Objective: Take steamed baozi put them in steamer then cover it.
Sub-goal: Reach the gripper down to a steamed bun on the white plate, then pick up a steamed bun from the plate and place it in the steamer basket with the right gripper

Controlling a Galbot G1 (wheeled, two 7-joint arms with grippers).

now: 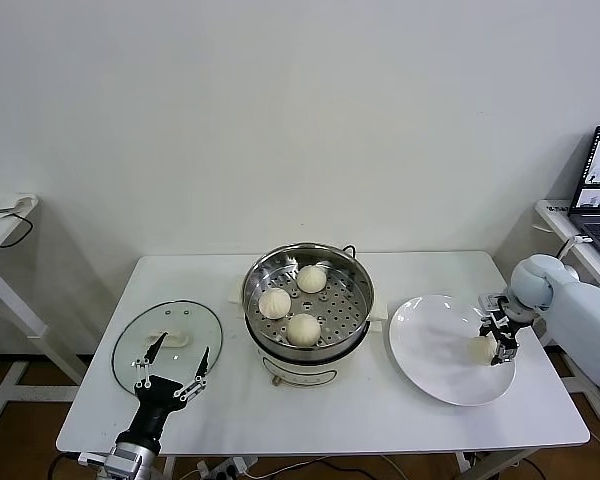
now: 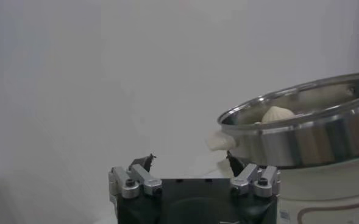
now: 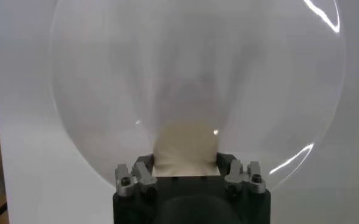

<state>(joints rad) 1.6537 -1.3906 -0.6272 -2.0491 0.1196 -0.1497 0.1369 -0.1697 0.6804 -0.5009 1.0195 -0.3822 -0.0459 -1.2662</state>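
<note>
Cream baozi (image 3: pixel 185 149) between right gripper (image 3: pixel 188 176) jaws, on plate (image 1: pixel 430 350)

Three baozi (image 1: pixel 303 328) sit in the steamer (image 1: pixel 355 320). Right gripper (image 1: pixel 499 345) pinches the last bun (image 1: pixel 479 348) on the white plate (image 1: pixel 430 345), left gripper (image 1: pixel 172 362) hangs wide over the cover (image 1: pixel 130 345).

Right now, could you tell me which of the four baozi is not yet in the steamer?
The baozi on the white plate, between the right gripper fingers; the other three sit inside the steamer.
</note>
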